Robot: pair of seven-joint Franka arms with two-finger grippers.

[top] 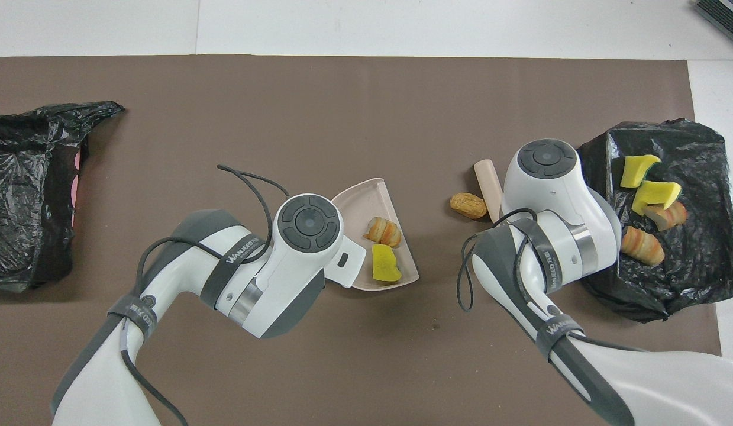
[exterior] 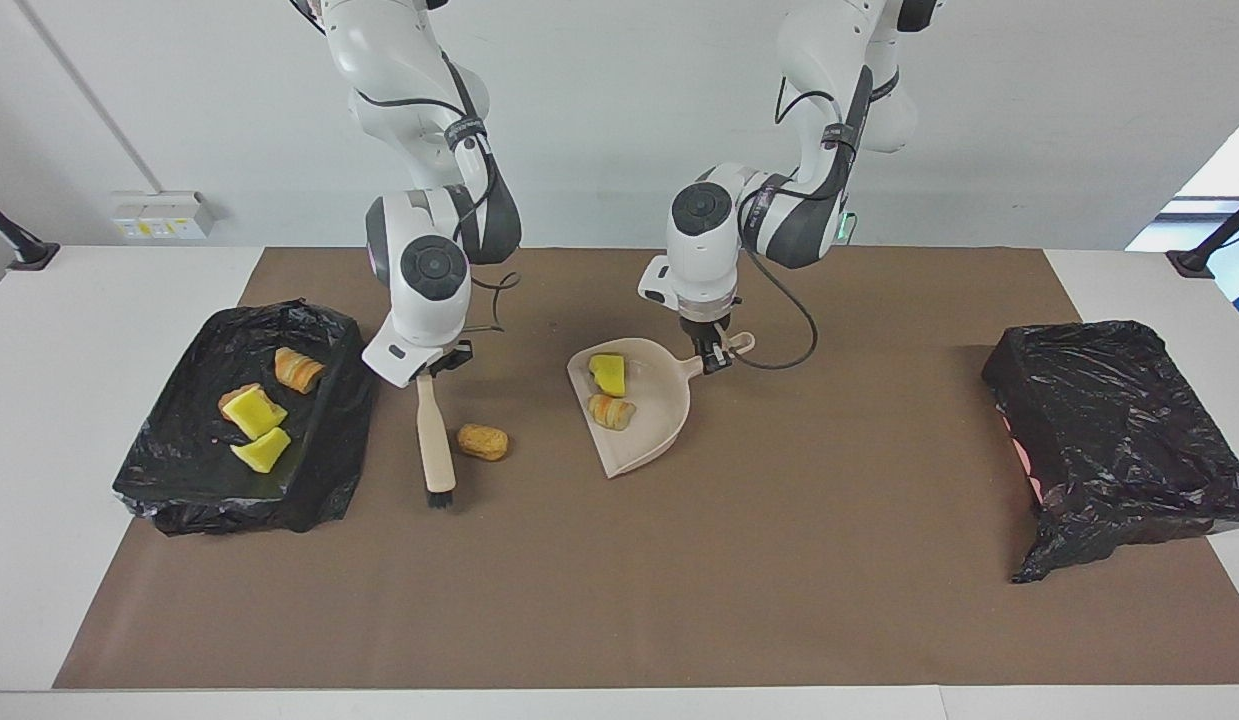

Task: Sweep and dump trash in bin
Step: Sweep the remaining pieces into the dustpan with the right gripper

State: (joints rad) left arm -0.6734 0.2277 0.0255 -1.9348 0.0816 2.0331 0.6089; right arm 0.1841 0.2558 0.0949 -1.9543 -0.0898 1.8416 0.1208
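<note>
beside brush (exterior: 435,450), bread lump (exterior: 482,441), dustpan (exterior: 647,420) near, lined bin (exterior: 324,480) flanking

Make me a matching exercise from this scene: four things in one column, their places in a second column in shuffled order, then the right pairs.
Things:
1. brush
2. dustpan
3. brown bread lump
4. yellow foam chunk

Places:
A. lying in the dustpan beside a croissant-like lump
B. alone on the brown mat, between brush and dustpan
C. held by its handle in the left gripper
D. held in the right gripper, bristles down beside the black-lined bin

Pairs: 1-D, 2-C, 3-B, 4-A
</note>
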